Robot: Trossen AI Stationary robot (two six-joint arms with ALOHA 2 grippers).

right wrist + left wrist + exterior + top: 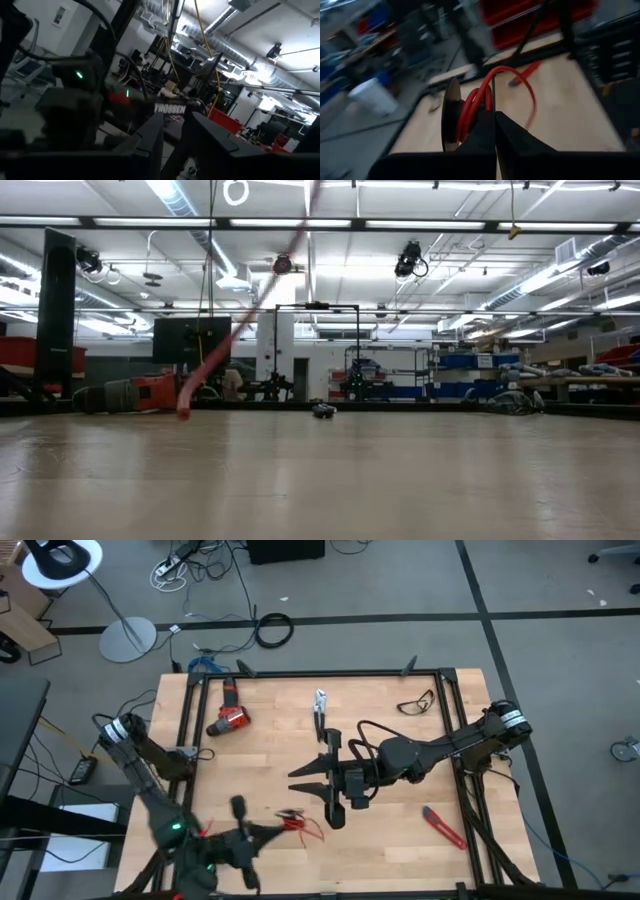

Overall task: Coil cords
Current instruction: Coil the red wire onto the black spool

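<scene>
Pale wooden table (400,780) under workshop strip lights, black rails round its edge. Over at the left, near the front edge, the left gripper (283,828) has its fingers (482,135) pressed together, pinching the red wire (303,824), whose loops bunch at the fingertips while a loose end hangs in the air beside them. A red drill (230,718) lies toward the back left corner. Mid-table hangs the right gripper (335,815), close to the wire but apart from it; its fingers (150,137) stand slightly spread, with nothing between them. Further right lies a red-handled cutter (443,827).
</scene>
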